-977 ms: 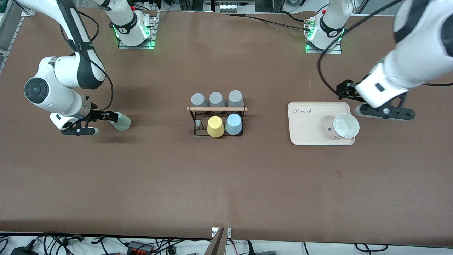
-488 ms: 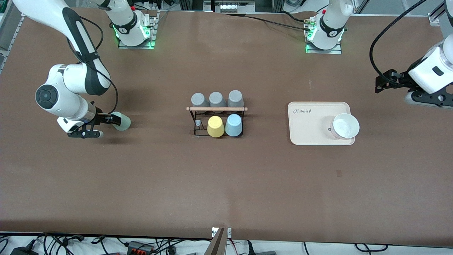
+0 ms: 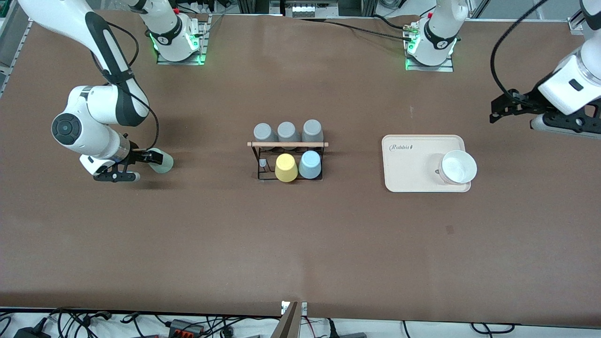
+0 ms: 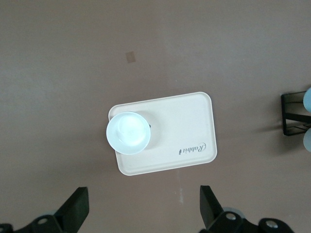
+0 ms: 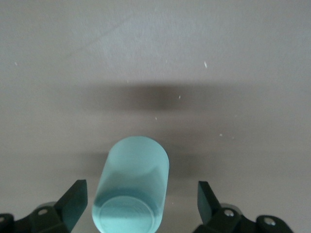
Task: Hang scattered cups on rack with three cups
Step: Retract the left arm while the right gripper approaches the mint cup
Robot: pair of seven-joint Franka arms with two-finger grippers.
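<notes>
1. The right gripper (image 3: 146, 157) sits low at the right arm's end of the table, its fingers (image 5: 75, 199) spread wide on both sides of the green cup (image 3: 160, 161), which stands upside down on the table. The fingers look apart from the cup's wall, so nothing is gripped yet.
2. To do this well, I judge the fingers should close squarely across the cup's middle, so it neither tips nor slips out.
3. The rack (image 3: 287, 158) stands mid-table. The blue cup (image 3: 310, 165) already sits on it beside a yellow cup (image 3: 286, 167), with one peg (image 3: 262, 163) free.
4. The left gripper (image 3: 501, 107) waits, spread and empty, high over the left arm's end.
5. The brown table (image 3: 300, 244) has bare room between cup and rack. A tray (image 3: 408, 164) holding a white bowl (image 3: 458, 166) lies toward the left arm's end.
</notes>
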